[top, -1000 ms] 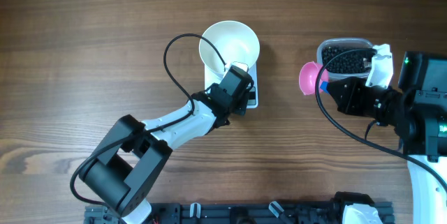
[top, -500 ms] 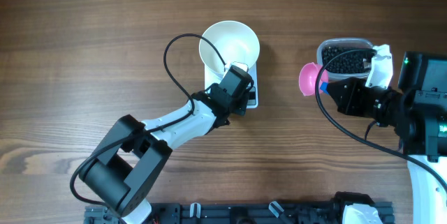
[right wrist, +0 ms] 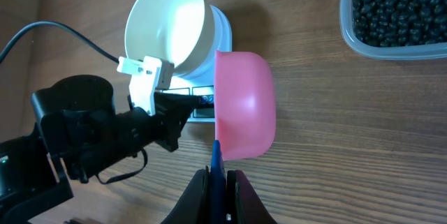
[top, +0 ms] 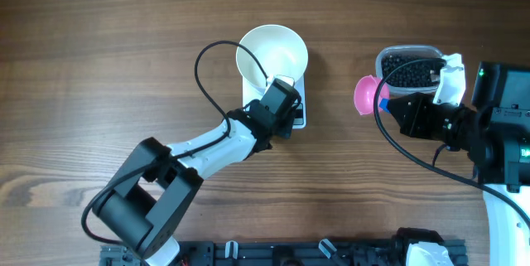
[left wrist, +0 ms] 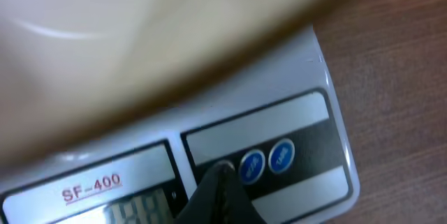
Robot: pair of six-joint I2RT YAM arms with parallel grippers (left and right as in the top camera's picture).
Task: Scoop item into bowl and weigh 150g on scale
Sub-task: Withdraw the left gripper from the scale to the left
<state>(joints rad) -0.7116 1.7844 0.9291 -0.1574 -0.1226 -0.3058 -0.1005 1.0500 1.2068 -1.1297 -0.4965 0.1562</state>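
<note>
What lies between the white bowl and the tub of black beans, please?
In the overhead view, the pink scoop, held by the right hand, hangs between the bowl and the tub; the rest of that stretch is bare table.

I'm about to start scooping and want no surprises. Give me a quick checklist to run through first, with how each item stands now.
1. The bowl sits on the scale: ok.
2. The bowl holds nothing yet: ok.
3. The left gripper is off the scale: not ok, its shut tip touches a button.
4. The display reads zero: cannot tell, blurred.
5. The right gripper is shut on the pink scoop by its handle: ok.
6. The beans are in the clear tub: ok.
</note>
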